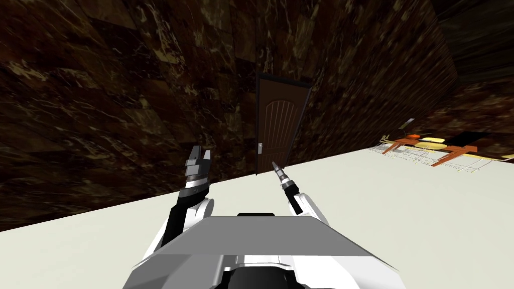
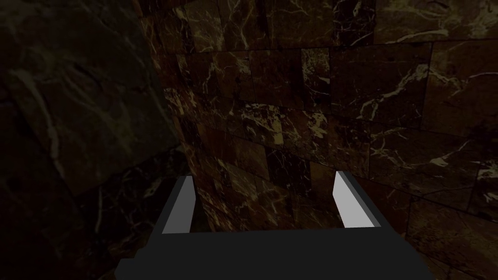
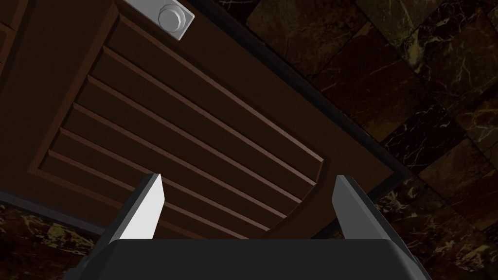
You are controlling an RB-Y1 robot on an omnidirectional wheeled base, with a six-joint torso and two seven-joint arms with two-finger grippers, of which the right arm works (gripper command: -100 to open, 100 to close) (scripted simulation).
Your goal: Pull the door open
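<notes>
Well, door: dark brown panelled door (image 1: 275, 128) stood ahead.
Right end effector (image 3: 248, 178): wide, faced it.
Left end effector (image 2: 263, 175): was wide.

Plain off-white floor (image 1: 401, 215), reddish-brown table (image 1: 454, 149) standing on it far off to the right

Head, right-wrist cameras toward door (image 1: 275, 128)

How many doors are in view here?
1. The door is set in the dark wall straight ahead, past the right gripper, with its handle near its left edge. Walls outside the frames could hold more.
</notes>
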